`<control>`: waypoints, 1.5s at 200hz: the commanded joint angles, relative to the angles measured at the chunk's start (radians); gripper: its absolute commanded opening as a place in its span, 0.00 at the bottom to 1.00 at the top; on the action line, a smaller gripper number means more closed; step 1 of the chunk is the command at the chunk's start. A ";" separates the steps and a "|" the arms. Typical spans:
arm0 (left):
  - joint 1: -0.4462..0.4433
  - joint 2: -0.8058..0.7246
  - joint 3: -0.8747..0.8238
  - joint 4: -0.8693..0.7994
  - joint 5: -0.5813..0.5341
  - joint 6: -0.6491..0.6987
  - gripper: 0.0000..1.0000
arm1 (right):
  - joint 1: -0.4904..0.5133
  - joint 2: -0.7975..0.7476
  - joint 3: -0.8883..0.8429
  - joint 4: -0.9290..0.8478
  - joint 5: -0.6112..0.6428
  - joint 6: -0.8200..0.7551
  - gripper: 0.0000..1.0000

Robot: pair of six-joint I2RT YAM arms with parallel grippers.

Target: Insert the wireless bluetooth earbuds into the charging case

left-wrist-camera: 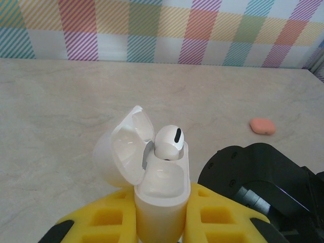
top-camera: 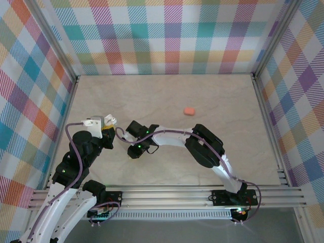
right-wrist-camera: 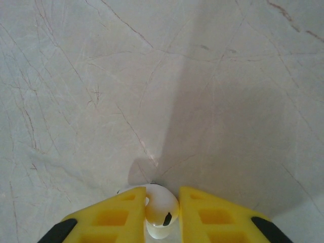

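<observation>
Left pincer (left-wrist-camera: 162,225): clamped on the white charging case (left-wrist-camera: 162,195), which stands upright with its lid (left-wrist-camera: 129,147) swung open to the left
Seated earbud (left-wrist-camera: 169,143): white, standing in the case's far socket; near socket empty
Right pincer (right-wrist-camera: 162,217): closing on the second earbud (right-wrist-camera: 162,205), white, on the desk (right-wrist-camera: 101,76)
Salmon-pink case (top-camera: 189,111): shut, lying on the desk well apart from both pincers

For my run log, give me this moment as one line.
left gripper: shut on open white case | seated earbud: one, white | right gripper: closing on second earbud | pink case: lying apart
</observation>
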 commanded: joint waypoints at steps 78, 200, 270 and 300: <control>0.007 0.029 0.007 0.034 0.059 -0.026 0.00 | -0.115 -0.153 -0.213 0.043 0.111 -0.029 0.17; 0.007 0.309 0.002 0.313 0.573 0.025 0.00 | -0.395 -0.574 -0.490 0.003 0.226 -0.189 0.16; -0.002 0.490 0.073 0.351 0.817 0.159 0.00 | -0.395 -0.805 -0.404 -0.122 0.310 -0.344 0.17; -0.023 0.539 0.088 0.369 0.857 0.200 0.00 | -0.378 -0.887 -0.379 -0.126 0.308 -0.383 0.17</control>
